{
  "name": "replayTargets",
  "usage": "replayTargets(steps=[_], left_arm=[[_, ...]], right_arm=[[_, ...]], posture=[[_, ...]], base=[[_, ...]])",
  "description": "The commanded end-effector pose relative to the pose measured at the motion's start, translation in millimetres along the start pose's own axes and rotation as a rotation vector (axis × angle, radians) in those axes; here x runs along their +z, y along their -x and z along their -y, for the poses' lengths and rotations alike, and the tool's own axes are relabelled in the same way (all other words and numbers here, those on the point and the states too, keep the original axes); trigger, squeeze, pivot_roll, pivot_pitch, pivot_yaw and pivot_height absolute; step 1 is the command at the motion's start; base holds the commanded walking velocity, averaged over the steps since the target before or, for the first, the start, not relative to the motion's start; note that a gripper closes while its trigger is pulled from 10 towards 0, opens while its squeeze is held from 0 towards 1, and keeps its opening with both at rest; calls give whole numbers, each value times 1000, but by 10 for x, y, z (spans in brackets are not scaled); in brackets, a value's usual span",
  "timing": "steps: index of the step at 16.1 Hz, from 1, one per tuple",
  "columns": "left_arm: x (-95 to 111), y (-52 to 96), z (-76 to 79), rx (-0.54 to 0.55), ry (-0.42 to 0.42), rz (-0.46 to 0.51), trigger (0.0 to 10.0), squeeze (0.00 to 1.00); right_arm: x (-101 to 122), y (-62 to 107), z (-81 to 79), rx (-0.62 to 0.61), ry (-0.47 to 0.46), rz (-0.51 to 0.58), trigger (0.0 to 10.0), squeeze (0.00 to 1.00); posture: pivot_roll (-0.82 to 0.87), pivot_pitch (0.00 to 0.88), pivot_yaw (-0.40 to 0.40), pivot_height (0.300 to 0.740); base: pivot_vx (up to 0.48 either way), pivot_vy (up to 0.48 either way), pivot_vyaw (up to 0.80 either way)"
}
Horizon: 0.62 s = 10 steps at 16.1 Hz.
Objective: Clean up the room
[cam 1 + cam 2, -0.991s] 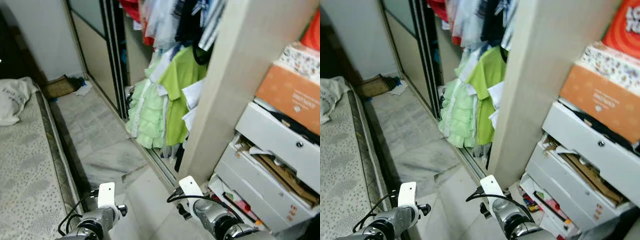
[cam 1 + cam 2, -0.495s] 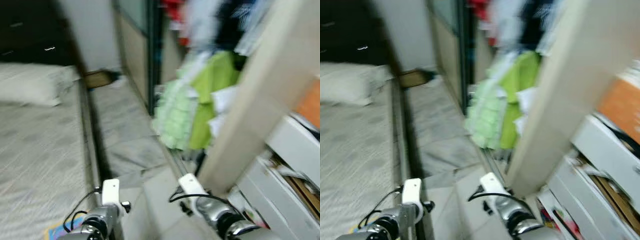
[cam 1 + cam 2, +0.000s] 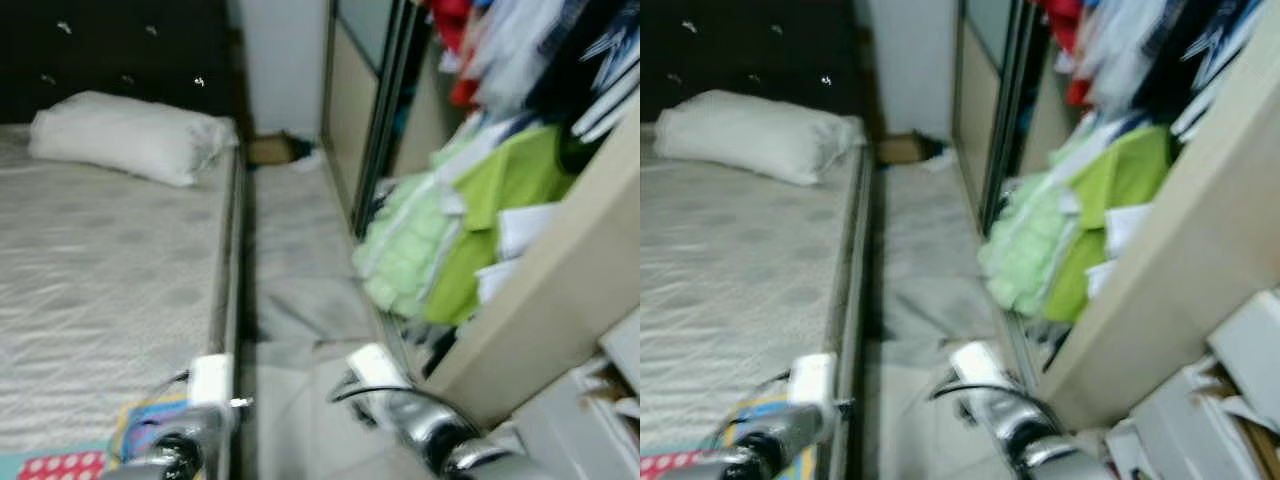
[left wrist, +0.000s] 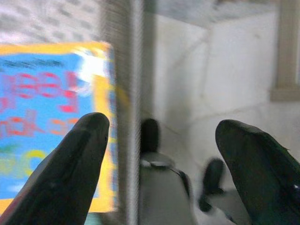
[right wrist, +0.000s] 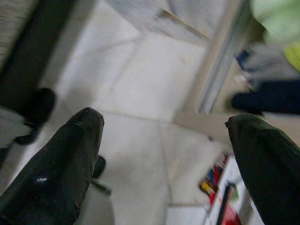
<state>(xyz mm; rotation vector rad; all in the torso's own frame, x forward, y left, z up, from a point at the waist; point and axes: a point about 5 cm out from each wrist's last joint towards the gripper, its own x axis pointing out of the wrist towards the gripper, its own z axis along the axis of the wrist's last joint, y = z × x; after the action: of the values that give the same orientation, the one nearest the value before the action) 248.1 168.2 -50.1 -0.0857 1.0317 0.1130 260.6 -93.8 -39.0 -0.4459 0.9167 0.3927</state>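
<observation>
So, blurry frame: left gripper (image 4: 159,154) held spread wide, empty, over bed edge (image 3: 226,300); right gripper (image 5: 164,154) likewise spread, empty, above floor (image 3: 300,300) beside wardrobe clothes (image 3: 440,250).

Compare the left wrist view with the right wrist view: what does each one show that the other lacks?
The left wrist view alone has a bright blue and yellow printed item lying at the mattress edge. The right wrist view alone has the wardrobe's sliding track, a bit of the green garment and small colourful clutter low on the floor. Both show open black fingers over the pale tiled floor.
</observation>
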Motion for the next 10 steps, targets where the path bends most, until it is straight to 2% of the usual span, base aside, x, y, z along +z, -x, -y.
replayTargets(steps=[1, 2, 10], left_arm=[[27, 2, 77, -20, 12, 16, 10000, 0], [38, 2, 72, -15, 13, 23, 10000, 0], [124, 9, 71, -5, 1, 59, 10000, 0]], right_arm=[[12, 4, 58, -17, 10, 8, 10000, 0], [18, 4, 57, -15, 15, 11, 10000, 0], [80, 6, 42, -7, 50, 34, 10000, 0]], posture=[[-188, 12, -22, 740], [-188, 12, -22, 740], [-200, 16, -2, 740]], base=[[0, 0, 0], [0, 0, 0], [0, 0, 800]])
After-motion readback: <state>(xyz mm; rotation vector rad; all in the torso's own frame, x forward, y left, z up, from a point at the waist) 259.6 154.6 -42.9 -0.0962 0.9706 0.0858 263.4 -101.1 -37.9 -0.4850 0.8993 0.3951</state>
